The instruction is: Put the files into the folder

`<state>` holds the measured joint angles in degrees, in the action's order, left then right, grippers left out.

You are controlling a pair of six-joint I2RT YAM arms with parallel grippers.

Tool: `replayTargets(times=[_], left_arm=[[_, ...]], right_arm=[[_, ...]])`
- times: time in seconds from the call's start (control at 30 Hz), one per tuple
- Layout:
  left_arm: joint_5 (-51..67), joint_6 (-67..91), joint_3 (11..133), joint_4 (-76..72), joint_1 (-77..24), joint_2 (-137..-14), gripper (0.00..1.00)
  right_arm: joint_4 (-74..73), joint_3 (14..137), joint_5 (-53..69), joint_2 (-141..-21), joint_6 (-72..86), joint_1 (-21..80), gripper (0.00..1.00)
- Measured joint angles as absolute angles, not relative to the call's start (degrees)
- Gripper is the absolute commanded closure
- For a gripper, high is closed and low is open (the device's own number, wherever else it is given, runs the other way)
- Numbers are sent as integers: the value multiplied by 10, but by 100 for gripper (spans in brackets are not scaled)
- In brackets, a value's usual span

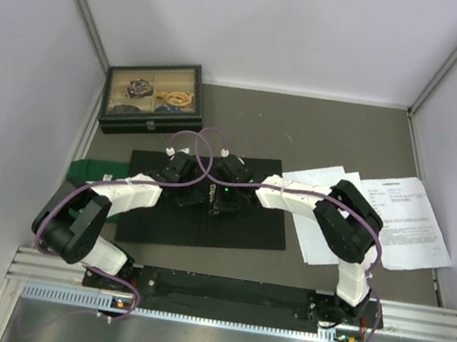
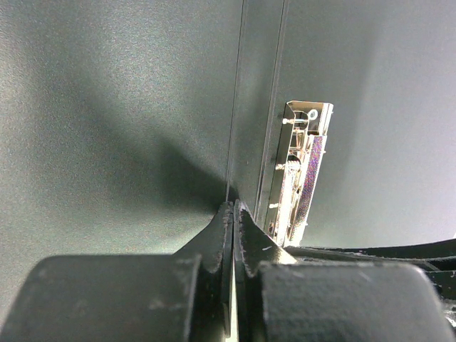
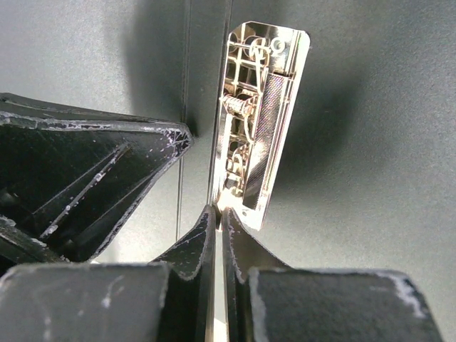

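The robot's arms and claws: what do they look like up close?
Both the left arm and right arm mix chunky black joints with white tube sections. A purple cable loops along each. The left claw and right claw have two black wedge-shaped fingers, scuffed whitish at the edges.

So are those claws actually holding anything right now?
Nothing that shows: the left claw and the right claw are both pinched shut, tips by the metal clip of the open folder.
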<state>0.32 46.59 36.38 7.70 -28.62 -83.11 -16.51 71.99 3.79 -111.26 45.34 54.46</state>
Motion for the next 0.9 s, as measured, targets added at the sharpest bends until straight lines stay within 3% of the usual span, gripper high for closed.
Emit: replayTargets(times=[0.57,0.9], left_arm=[[4,465,364,76,-289,-831,100],[5,454,369,84,-293,-832,100]], right_arm=[[-149,701,29,-1109,451,541,100],[-148,709,115,-1092,432,510,100]])
